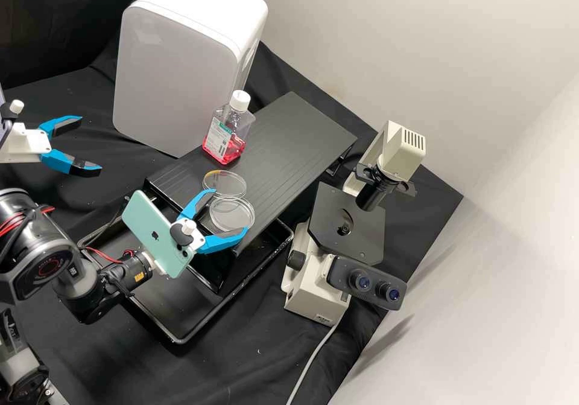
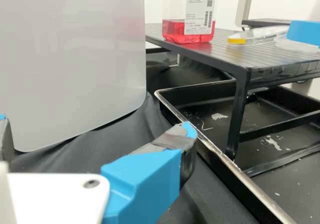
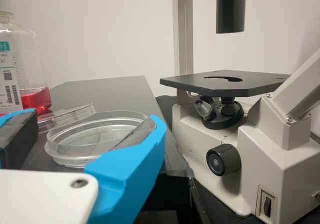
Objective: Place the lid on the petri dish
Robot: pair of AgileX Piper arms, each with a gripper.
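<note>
Two clear round petri pieces lie side by side on the black raised platform (image 1: 295,145). The nearer piece (image 1: 232,213) (image 3: 95,136) sits between the blue fingers of my right gripper (image 1: 230,213) (image 3: 85,134), which is open and flanks it on both sides. The farther piece (image 1: 224,183) (image 3: 67,115) (image 2: 257,33) lies just beyond it, toward the flask. I cannot tell which piece is the lid. My left gripper (image 1: 87,143) (image 2: 95,126) hangs open and holds nothing, off to the left over the black cloth, in front of the white box.
A flask of red liquid (image 1: 226,130) stands on the platform, about midway along its left edge. A tall white box (image 1: 181,61) stands behind on the left. The platform stands in a black tray (image 1: 181,317). A microscope (image 1: 350,236) is close on the right.
</note>
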